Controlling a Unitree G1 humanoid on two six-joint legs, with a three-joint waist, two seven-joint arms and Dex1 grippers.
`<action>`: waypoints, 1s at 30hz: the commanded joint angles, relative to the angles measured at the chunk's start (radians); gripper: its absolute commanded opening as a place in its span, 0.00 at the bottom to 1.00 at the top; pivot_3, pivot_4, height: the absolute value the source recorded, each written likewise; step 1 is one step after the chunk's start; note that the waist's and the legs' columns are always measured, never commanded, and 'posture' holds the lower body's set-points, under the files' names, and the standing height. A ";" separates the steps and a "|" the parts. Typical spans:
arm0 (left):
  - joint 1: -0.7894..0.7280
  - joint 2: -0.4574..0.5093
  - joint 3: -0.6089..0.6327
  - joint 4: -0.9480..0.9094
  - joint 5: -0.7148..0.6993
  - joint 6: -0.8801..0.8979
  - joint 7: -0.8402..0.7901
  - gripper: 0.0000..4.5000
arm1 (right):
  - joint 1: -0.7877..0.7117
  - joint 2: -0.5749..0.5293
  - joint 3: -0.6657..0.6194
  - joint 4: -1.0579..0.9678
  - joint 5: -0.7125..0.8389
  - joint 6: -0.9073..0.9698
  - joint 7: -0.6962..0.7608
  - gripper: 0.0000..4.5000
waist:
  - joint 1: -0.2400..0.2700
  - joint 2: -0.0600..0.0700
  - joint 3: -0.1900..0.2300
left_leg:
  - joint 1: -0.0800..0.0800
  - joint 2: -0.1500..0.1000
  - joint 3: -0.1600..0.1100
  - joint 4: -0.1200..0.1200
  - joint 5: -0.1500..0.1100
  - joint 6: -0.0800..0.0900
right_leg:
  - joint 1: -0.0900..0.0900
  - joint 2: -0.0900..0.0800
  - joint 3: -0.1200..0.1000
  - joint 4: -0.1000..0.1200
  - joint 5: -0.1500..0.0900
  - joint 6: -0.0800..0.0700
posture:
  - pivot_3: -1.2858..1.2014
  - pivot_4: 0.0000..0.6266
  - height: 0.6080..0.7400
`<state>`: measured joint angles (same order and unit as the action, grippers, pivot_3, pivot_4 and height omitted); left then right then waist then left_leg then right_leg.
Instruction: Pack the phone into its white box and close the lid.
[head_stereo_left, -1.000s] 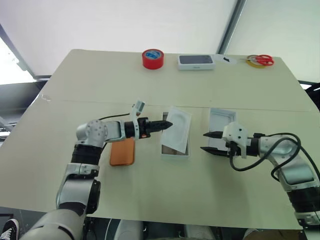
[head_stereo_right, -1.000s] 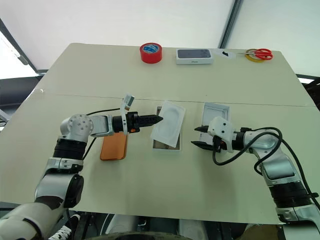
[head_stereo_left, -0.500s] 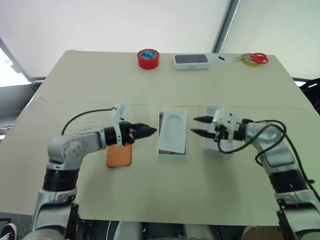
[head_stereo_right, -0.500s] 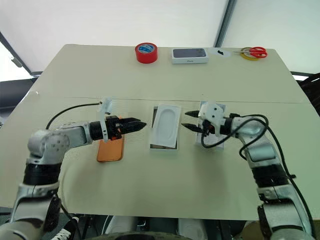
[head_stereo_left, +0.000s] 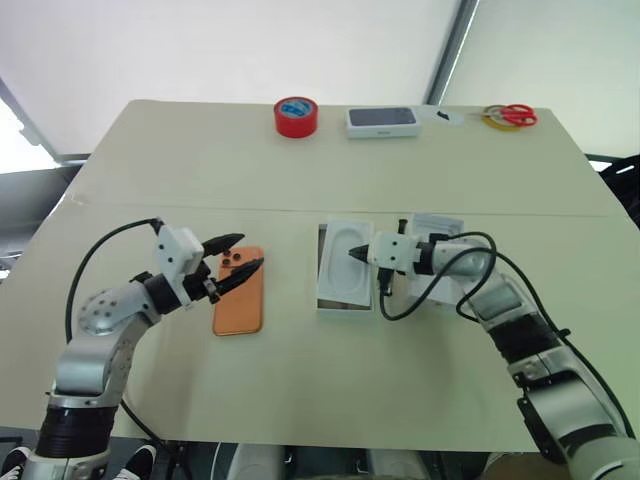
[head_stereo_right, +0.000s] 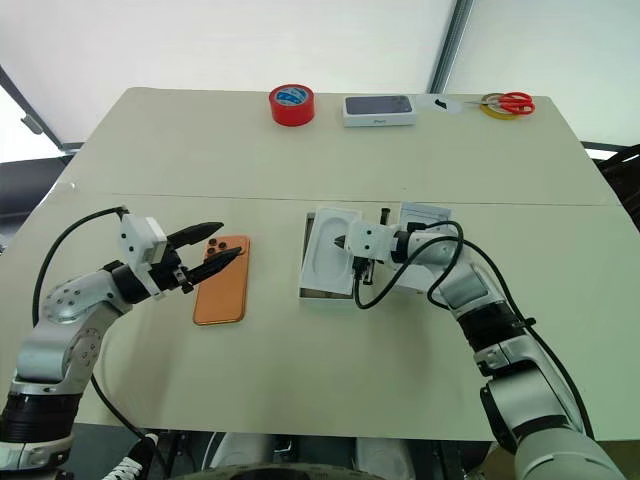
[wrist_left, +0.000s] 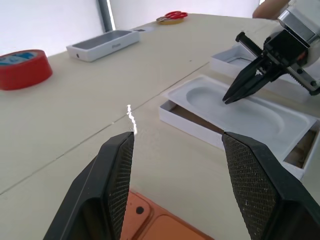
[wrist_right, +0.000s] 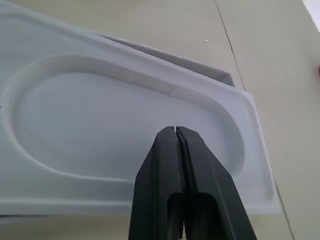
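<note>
Since a second ago the right end effector (head_stereo_right: 343, 241) has swung from beside the lid in over the white box and pinched its fingers together, while the left end effector (head_stereo_right: 214, 249) has drawn back from the box to hover over the phone's far end, its fingers apart. The phone (head_stereo_right: 221, 279) lies flat and face down on the surface (head_stereo_right: 320, 160), left of the box with a clear gap between, its lens cluster at the far end. The box (head_stereo_right: 327, 292) still carries a white insert (head_stereo_right: 331, 250) with an oval recess lying a little askew on top, so the tan floor shows only as slivers at the near end and along the left side; the right end effector's closed tips sit over that recess, whether touching I cannot tell. The lid (head_stereo_right: 430, 216) rests open side up just right of the box, partly behind the right arm. Well beyond the box, at the far edge of the surface, are a red tape roll (head_stereo_right: 287, 104), another boxed phone (head_stereo_right: 380, 109) and scissors (head_stereo_right: 508, 103). The phone looks rigid, fairly heavy for its size and smooth-backed, so likely slippery; gripping across its long edges near the middle seems safest, away from the lenses. The insert looks light and apt to slide.
</note>
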<state>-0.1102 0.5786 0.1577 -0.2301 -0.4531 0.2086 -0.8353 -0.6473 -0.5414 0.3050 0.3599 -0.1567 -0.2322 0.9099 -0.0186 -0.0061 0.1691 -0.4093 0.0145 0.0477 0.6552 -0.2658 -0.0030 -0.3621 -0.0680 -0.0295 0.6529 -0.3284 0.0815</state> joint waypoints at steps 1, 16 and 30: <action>0.010 0.002 0.025 -0.020 0.012 -0.044 0.011 0.66 | -0.031 0.003 0.026 0.000 -0.016 -0.072 0.027 0.01 | 0.000 0.000 0.000 | 0.000 0.000 0.000 -0.001 0.000 0.000 | 0.000 0.000 0.000 0.000 0.000 0.000 | 0.52 0.24 1.00; 0.009 -0.013 0.036 -0.030 0.001 -0.022 0.066 0.66 | 0.048 -0.007 0.080 -0.133 0.084 -0.122 0.241 0.01 | 0.002 0.000 0.000 | 0.000 0.000 0.000 -0.002 -0.001 0.002 | -0.001 0.000 0.000 0.001 0.000 0.000 | 0.52 0.24 1.00; 0.072 0.124 0.191 -0.043 -0.238 0.476 0.121 0.66 | -0.057 0.161 -0.001 -0.105 0.126 0.018 0.044 0.01 | -0.004 0.000 0.000 | 0.001 0.000 0.000 -0.003 0.001 -0.001 | -0.002 0.001 0.000 0.002 0.000 0.000 | 0.52 0.24 1.00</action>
<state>-0.0481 0.6819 0.2950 -0.2512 -0.6253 0.6033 -0.7156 -0.6802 -0.4028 0.3284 0.3085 -0.0415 -0.2206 0.9957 -0.0229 -0.0066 0.1692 -0.4087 0.0150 0.0479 0.6523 -0.2648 -0.0040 -0.3641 -0.0670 -0.0295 0.6554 -0.3284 0.0816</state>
